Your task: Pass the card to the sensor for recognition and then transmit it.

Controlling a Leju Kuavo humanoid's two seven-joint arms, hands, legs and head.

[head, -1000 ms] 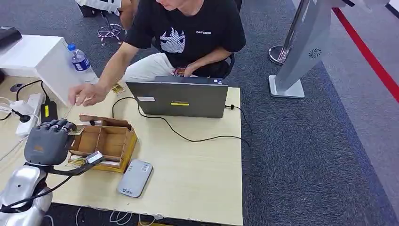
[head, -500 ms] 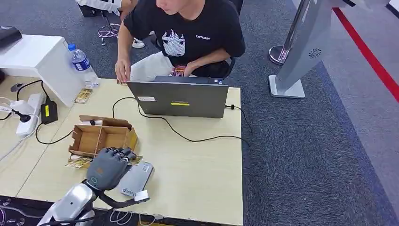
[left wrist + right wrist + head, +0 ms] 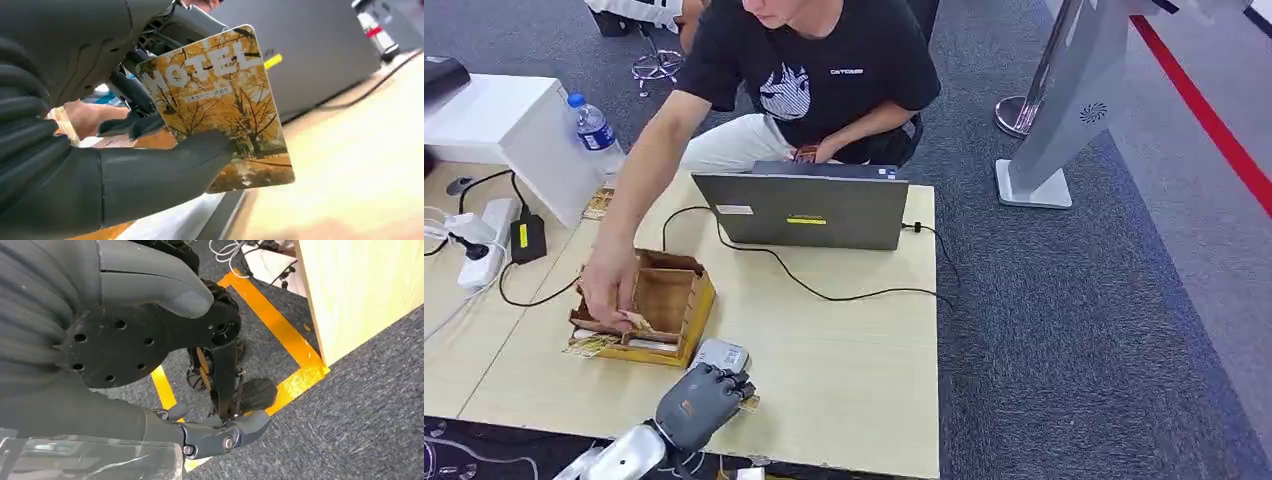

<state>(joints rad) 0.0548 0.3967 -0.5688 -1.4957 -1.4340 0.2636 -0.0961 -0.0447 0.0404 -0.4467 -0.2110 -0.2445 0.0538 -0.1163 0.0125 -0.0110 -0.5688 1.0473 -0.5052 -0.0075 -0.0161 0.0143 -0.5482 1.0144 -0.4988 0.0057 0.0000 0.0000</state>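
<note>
Card (image 3: 215, 107): hotel key card printed with autumn trees, pinched between thumb and dark fingers of the left hand (image 3: 699, 405), face exposed, evidently for reading. Held low over the grey sensor (image 3: 721, 355) at the desk (image 3: 844, 370) front edge. Right hand (image 3: 115, 345): hanging beside the desk, fingers apart, holding nothing.

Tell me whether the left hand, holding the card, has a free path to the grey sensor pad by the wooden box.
Probably yes. The left hand grips the card right over the near end of the sensor pad. The person's hand is busy in the wooden box beside it, not over the pad.
</note>
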